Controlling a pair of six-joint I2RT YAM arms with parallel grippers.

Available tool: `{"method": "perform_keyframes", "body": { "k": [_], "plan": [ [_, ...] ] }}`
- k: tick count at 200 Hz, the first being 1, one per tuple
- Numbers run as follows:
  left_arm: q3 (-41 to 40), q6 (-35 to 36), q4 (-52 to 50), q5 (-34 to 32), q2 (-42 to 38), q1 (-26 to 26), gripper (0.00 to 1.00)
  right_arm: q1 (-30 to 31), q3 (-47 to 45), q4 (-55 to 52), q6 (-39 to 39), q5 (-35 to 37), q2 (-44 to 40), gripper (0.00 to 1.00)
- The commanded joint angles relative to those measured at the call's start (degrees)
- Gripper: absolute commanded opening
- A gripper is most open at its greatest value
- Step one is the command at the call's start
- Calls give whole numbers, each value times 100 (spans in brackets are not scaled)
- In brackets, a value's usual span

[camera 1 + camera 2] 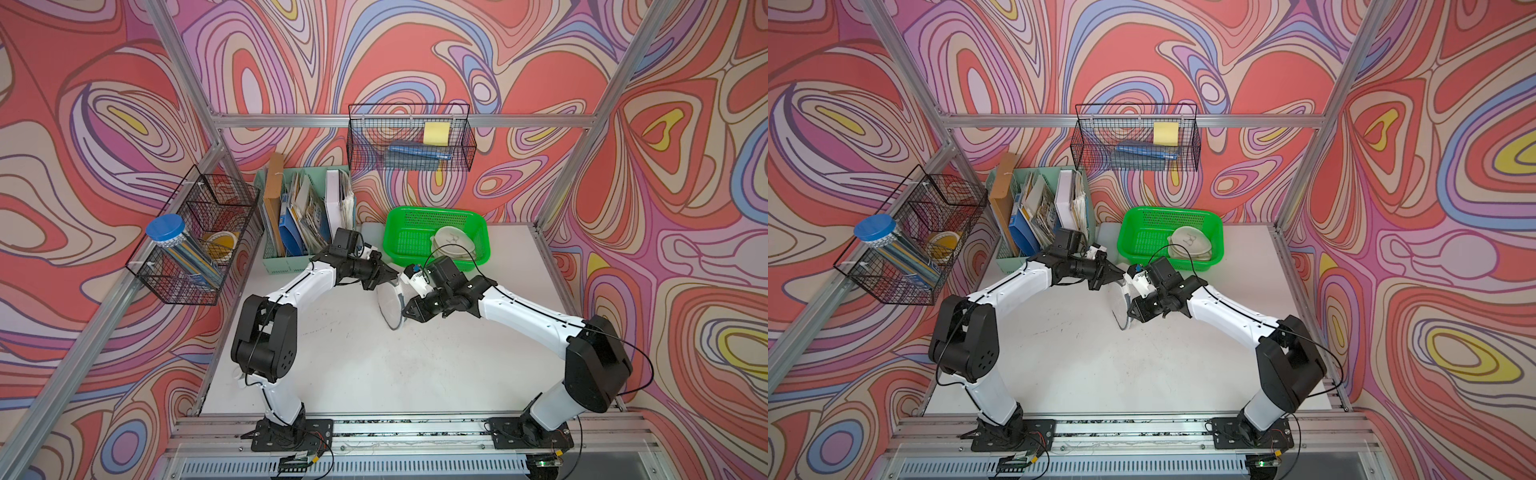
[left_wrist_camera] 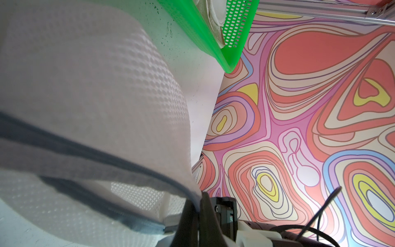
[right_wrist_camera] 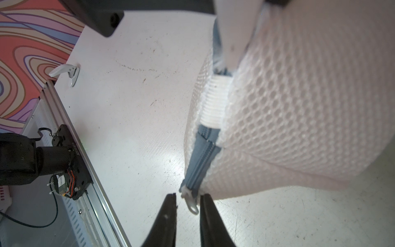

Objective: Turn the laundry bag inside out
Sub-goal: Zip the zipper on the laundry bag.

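Observation:
The laundry bag [image 1: 390,305] [image 1: 1120,305] is white mesh with a grey-blue zipper [image 3: 201,158], and it stands on edge at mid-table between both arms. My left gripper [image 1: 392,276] [image 2: 197,203] is shut on the bag's grey zipper trim at its upper far side. Mesh [image 2: 85,85] fills much of the left wrist view. My right gripper [image 1: 405,313] [image 3: 188,198] sits low at the bag's near end. Its jaws are a little apart, and the white zipper pull [image 3: 192,205] hangs between them against one finger. The zipper gapes open in the left wrist view.
A green basket [image 1: 436,216] [image 2: 213,42] holding white items [image 1: 451,243] stands just behind the bag. A mint file holder [image 1: 291,220] with papers is at the back left. Wire baskets [image 1: 199,237] [image 1: 411,137] hang on the frame. A white clip [image 3: 64,71] lies near the table's front edge.

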Motion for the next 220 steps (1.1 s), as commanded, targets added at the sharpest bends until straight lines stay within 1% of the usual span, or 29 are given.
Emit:
{"method": "perform_keyframes", "body": {
  "k": [1, 9, 26, 68, 112, 141, 171, 200, 220],
  "plan": [
    [85, 102, -115, 44, 6, 41, 0, -20, -52, 41, 20, 40, 103, 11],
    [85, 105, -117, 29, 7, 33, 0, -21, -40, 23, 18, 32, 92, 9],
    [94, 112, -142, 15, 15, 38, 0, -16, -23, -31, 7, 46, 60, 0],
    [199, 58, -390, -89, 158, 78, 0, -16, -20, -233, -75, 244, -180, 0],
    [344, -191, -568, -181, 348, 233, 0, 97, -131, -316, -234, 437, -329, 0],
    [350, -546, -460, -180, 474, 460, 0, 273, -230, -335, -286, 622, -327, 0],
    [415, -673, -418, -148, 602, 696, 0, 365, -324, -307, -279, 648, -320, 0],
    [516, -588, -489, -121, 639, 728, 0, 409, -320, -210, -228, 670, -304, 0],
    [507, -497, -603, -148, 663, 745, 0, 507, -297, -176, -247, 870, -292, 0]
  ]
}}
